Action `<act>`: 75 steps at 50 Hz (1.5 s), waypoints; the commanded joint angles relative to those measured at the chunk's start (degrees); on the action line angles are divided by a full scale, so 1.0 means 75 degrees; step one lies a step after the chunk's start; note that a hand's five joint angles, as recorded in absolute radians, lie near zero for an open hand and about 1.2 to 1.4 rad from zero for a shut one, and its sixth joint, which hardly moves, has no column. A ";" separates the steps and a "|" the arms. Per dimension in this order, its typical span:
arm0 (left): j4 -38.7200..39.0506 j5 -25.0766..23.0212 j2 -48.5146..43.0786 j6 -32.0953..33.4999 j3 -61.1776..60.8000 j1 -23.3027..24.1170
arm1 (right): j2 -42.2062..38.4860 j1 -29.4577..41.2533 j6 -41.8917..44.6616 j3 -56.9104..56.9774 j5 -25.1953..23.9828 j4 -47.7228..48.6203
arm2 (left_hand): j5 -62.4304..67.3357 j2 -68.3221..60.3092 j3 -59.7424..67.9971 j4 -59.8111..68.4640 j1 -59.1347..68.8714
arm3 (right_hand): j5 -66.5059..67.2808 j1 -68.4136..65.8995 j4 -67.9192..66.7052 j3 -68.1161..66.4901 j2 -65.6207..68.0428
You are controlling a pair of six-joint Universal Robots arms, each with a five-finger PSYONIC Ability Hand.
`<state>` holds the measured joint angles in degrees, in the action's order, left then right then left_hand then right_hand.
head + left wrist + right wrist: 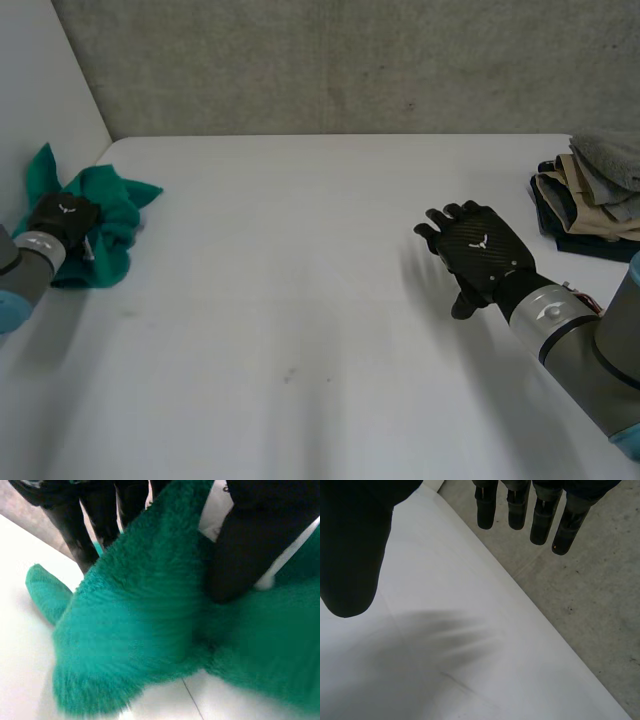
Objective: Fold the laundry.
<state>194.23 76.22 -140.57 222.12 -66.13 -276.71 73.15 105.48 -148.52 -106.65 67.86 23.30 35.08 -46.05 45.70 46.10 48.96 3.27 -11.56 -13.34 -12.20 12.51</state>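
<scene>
- The green cloth point(112, 214) lies bunched in a loose heap at the far left edge of the white surface point(300, 300), close to the corner where the side wall meets the grey back wall point(350, 60).
- The left hand point(62, 220) sits on top of this heap, toward its near side.
- In the left wrist view, a raised ridge of the fleecy cloth point(150, 620) runs up between the thumb point(247, 550) and the fingers point(100, 515). The thumb presses into one side and the fingers stand against the other, so the hand is clamped on the cloth.
- One flap of the cloth spreads flat on the surface beyond the fingers.
- The right hand point(480, 250) hovers over the right part of the surface, well apart from the green cloth, palm down.
- In the right wrist view its fingers point(542, 515) hang straight and its thumb point(350, 555) is spread away from them; it holds nothing, with bare surface point(445, 680) below.
- A stack of folded laundry point(590, 200) rests at the right edge of the surface, beyond the right hand and not touching it: a grey piece on top, then beige and dark pieces beneath.
</scene>
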 commanded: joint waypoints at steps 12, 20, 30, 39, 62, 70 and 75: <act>0.0646 0.0243 0.3553 -0.3984 -0.1811 0.3142 | 0.0079 -0.0165 -0.0049 0.0192 0.0619 0.0034 | 0.4655 -0.4527 0.4574 0.4520 0.4138 | -0.0436 0.0208 0.0445 0.0293 -0.0335; 0.0611 0.0255 0.3101 -0.5417 -0.2433 0.5838 | 0.0079 -0.0177 -0.0073 0.0263 0.1147 0.0022 | 0.2616 -0.2487 0.2534 0.2480 0.2098 | -0.0436 0.0208 0.0445 0.0293 -0.0335; 0.0189 0.0278 0.2966 -0.5418 -0.2104 0.6522 | 0.0067 -0.0212 -0.0084 0.0251 0.1147 0.0022 | -0.4678 0.4806 -0.4759 -0.4814 -0.5195 | -0.0436 0.0208 0.0445 0.0293 -0.0335; 0.0212 0.0232 0.4047 -0.5394 -0.2690 0.5091 | 0.0335 -0.0177 -0.0096 0.0508 0.1112 -0.0491 | -0.4678 0.4806 -0.4759 -0.4814 -0.5195 | -0.0436 0.0208 0.0445 0.0293 -0.0335; -0.0081 0.0173 0.0708 -0.3191 -0.0359 0.4844 | -0.0436 0.0502 -0.1045 0.1797 0.1170 -0.3564 | -0.3932 0.4060 -0.4013 -0.4068 -0.4449 | -0.0436 0.0208 0.0445 0.0293 -0.0335; -0.0057 -0.0002 0.0134 -0.3190 0.0344 0.5324 | -0.1058 0.1054 -0.1033 0.2021 0.1252 -0.3541 | -0.3730 0.3858 -0.3811 -0.3866 -0.4247 | -0.0436 0.0208 0.0445 0.0293 -0.0335; -0.0022 -0.0260 -0.0042 -0.3202 0.0485 0.5547 | -0.1327 0.1101 -0.0987 0.2021 0.1638 -0.3284 | -0.3125 0.3253 -0.3206 -0.3261 -0.3642 | 0.0089 -0.0317 -0.0080 -0.0232 0.0190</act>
<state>193.79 76.15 -139.37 198.45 -63.95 -237.28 65.06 113.26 -156.26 -91.43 77.57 -2.94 5.21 -15.36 15.22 15.41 15.66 3.27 -11.56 -13.34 -12.20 12.51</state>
